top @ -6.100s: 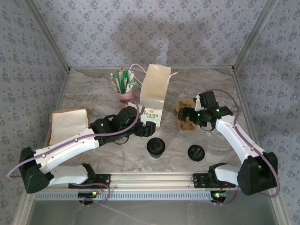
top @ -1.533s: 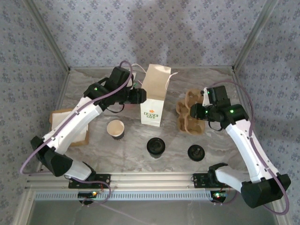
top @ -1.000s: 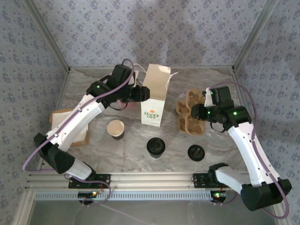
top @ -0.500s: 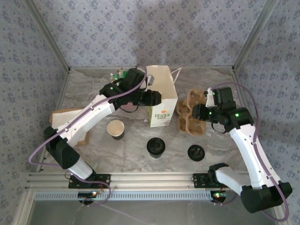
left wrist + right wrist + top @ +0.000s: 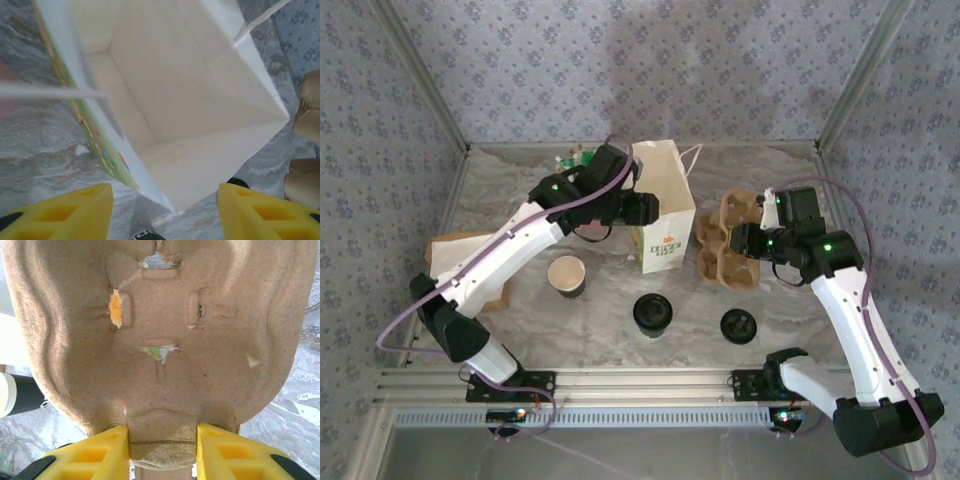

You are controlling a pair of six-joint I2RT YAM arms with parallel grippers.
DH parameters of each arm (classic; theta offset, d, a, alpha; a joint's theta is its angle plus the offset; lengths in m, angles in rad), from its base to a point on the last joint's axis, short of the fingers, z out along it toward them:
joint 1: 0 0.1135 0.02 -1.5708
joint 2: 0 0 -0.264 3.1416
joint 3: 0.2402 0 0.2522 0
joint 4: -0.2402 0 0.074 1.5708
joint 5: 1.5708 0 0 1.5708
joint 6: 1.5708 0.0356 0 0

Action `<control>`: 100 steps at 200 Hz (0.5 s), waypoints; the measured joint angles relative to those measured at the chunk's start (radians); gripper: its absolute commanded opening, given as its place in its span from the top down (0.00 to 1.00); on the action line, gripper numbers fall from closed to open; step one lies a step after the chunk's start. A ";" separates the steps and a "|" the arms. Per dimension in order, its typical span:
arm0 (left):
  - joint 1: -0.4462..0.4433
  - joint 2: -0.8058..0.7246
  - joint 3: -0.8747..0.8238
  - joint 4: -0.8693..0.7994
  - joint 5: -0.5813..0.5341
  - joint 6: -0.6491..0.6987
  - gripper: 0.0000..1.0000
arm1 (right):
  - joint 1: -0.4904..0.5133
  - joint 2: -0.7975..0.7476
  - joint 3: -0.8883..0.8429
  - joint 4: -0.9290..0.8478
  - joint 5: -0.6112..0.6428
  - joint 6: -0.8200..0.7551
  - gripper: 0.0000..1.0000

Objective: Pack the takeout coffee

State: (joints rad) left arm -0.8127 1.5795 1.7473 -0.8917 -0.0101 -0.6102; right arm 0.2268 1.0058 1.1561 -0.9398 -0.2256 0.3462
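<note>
The left gripper (image 5: 163, 200) is hanging, jaws spread and empty, at the mouth of the white bag (image 5: 200, 100), while the right gripper (image 5: 162, 440) is clamping an edge of the pulp cup carrier (image 5: 165, 330). The bag's orange-and-green print is showing too small to read. The takeout coffee (image 5: 653, 314) is standing on the marbled table (image 5: 800, 290), nearer the arms than the bag, inside floral-papered walls (image 5: 620, 70).

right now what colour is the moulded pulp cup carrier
Tan brown moulded pulp cup carrier; clearest in right wrist view.
</note>
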 measured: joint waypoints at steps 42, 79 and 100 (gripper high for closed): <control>0.000 0.050 0.122 -0.052 -0.058 0.011 0.41 | -0.002 -0.006 0.000 0.000 0.000 0.000 0.64; 0.000 0.142 0.200 -0.119 -0.112 0.021 0.53 | -0.005 -0.010 0.000 0.000 0.000 0.000 0.64; -0.001 0.178 0.232 -0.158 -0.144 0.022 0.59 | -0.006 -0.011 0.000 0.000 0.000 0.000 0.64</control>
State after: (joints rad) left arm -0.8139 1.7576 1.9789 -1.0492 -0.1539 -0.5884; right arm 0.2203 0.9943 1.1561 -0.9398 -0.2260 0.3462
